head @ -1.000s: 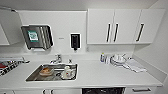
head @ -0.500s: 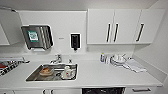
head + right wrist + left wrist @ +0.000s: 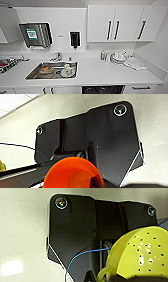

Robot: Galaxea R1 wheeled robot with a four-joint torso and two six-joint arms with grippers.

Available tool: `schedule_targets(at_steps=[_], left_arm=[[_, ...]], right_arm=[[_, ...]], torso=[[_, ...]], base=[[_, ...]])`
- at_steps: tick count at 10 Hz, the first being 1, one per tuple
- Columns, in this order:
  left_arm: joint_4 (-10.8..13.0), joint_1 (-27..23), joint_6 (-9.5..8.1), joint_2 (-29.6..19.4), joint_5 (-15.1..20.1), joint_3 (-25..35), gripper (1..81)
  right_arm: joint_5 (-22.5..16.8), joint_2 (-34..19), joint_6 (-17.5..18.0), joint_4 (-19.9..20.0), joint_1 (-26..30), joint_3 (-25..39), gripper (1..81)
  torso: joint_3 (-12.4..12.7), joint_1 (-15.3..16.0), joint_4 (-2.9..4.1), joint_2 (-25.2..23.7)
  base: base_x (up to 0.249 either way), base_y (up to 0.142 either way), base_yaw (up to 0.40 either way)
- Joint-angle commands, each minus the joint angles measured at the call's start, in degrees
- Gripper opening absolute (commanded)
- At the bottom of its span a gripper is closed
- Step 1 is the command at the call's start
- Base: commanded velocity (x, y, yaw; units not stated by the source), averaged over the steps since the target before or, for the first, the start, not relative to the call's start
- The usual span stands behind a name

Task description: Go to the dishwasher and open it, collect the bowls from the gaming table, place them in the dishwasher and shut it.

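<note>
A: Where to find the dishwasher (image 3: 102,89)?

B: At 6 o'clock in the head view, under the front edge of the white bench (image 3: 100,72). Dark inside on show, so judged already open, though cut off by the frame edge.

A: And the bowls?

B: Up with the arms. Yellow bowl (image 3: 140,255), dotted with small holes, large and close in the left wrist view. Orange bowl (image 3: 72,172) just as close in the right wrist view. Probably carried, yet impossible to tell whether the left tool or the right tool is clenched on anything.

A: Likely trouble from here?

B: A slack hold, if any, and a bowl dropped on the way down to the racks. A thin blue wire (image 3: 82,254) running just beside the yellow bowl, apt to snag on the rim. An open door sitting low at 6 o'clock, easy to bump with base or arm because barely seen. Also a sink (image 3: 52,71) at 8 o'clock, full of crockery, and stacked plates (image 3: 118,57) at 3 o'clock beside a cloth (image 3: 136,64), all within reach of a careless swing.

A: Anything to read?

B: Only a green-and-white label on the steel towel dispenser (image 3: 36,35) at 10 o'clock, too blurred to make out. No lettering legible on the dark soap dispenser (image 3: 75,38) near 12 o'clock or on the small bottle (image 3: 102,55).
</note>
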Motion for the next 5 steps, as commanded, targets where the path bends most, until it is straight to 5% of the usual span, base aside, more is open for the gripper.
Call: schedule_targets(at_steps=[1,5], left_arm=[[-0.36,-2.59,0.42,-4.95,3.17,6.61,1.0],[-0.28,-2.59,0.16,-13.05,2.63,18.50,1.0]], right_arm=[[-2.61,-4.47,0.13,0.01,2.39,4.16,1.0],[-2.61,-5.09,0.13,0.01,2.92,4.60,1.0]], torso=[[-5.12,0.07,0.00,0.00],[-13.07,0.07,0.00,0.02]], base=[[0.000,0.000,0.000],[0.000,0.000,0.000]])
